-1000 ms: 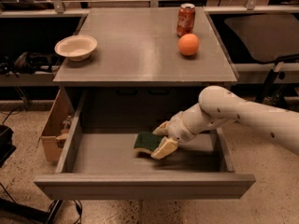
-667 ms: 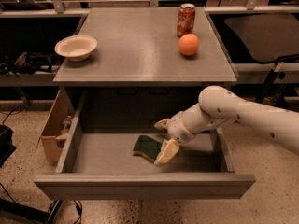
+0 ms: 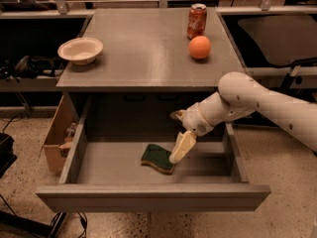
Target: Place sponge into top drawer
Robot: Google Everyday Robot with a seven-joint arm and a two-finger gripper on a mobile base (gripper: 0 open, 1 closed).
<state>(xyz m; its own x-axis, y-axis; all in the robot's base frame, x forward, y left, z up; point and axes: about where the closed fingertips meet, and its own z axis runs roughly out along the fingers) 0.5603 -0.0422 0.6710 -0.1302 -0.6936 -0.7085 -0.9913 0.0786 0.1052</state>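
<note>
The sponge (image 3: 157,157), dark green on top with a yellow base, lies on the floor of the open top drawer (image 3: 153,198), near its middle. My gripper (image 3: 179,135) hangs inside the drawer just right of and above the sponge. Its fingers are spread apart and hold nothing; the lower finger (image 3: 182,147) points down beside the sponge's right edge. The white arm reaches in from the right.
On the cabinet top (image 3: 143,48) stand a white bowl (image 3: 80,49) at the left, a red soda can (image 3: 196,21) and an orange (image 3: 199,47) at the back right. A cardboard box (image 3: 55,140) sits on the floor left of the drawer.
The sponge left the fingers and now lies on the drawer floor. The gripper opened and rose up and to the right, away from the sponge.
</note>
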